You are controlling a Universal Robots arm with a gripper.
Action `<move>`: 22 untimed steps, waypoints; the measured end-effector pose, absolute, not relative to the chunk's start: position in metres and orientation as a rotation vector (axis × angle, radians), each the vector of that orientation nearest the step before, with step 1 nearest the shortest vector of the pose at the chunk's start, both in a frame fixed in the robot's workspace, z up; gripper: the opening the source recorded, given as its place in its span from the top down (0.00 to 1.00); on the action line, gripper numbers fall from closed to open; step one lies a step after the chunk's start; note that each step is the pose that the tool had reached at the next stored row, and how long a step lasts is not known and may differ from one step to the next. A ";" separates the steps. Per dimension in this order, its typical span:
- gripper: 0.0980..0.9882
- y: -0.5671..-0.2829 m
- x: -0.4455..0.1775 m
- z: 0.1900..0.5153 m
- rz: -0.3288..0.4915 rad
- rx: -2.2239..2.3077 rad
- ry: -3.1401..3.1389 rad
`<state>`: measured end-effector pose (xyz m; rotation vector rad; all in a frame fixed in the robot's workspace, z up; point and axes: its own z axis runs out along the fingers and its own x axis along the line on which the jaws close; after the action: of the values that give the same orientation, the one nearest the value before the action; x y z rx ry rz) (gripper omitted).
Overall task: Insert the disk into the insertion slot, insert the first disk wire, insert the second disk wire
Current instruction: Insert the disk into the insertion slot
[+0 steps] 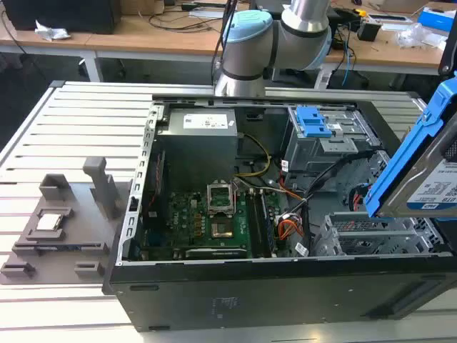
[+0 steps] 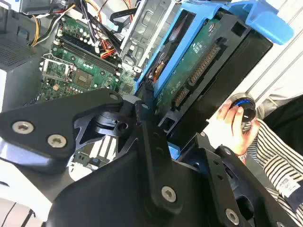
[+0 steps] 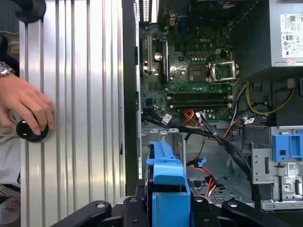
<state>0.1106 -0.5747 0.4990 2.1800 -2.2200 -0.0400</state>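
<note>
The disk [image 1: 427, 168], a silver drive in a bright blue carrier, hangs tilted at the exterior view's right, above the open computer case. My gripper [image 2: 150, 101] is shut on it, black fingers [image 2: 142, 111] pressing the carrier's edge, with the drive's green circuit side [image 2: 189, 71] showing. In the first wrist view the blue carrier [image 3: 168, 182] sticks out from between the gripper [image 3: 168, 210] parts. The insertion slot [image 1: 360, 236], a silver perforated cage, lies below the disk inside the case, also seen in both wrist views [image 3: 215, 187] [image 2: 149, 28].
A taller grey bay with a blue latch [image 1: 314, 123] stands behind the cage. Orange and red wires [image 1: 289, 227] lie beside the motherboard [image 1: 214, 218]. A person's hand [image 3: 26, 106] rests on a round black knob on the ribbed table. A grey fixture [image 1: 61, 218] sits at the exterior view's left.
</note>
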 end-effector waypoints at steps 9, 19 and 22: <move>0.70 -0.559 0.110 0.489 -0.040 2.180 -2.220; 0.70 -0.557 0.110 0.477 -0.040 2.180 -2.220; 0.70 -0.557 0.110 0.471 -0.040 2.180 -2.220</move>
<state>0.1101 -0.5570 0.4706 2.1800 -2.2200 -0.0400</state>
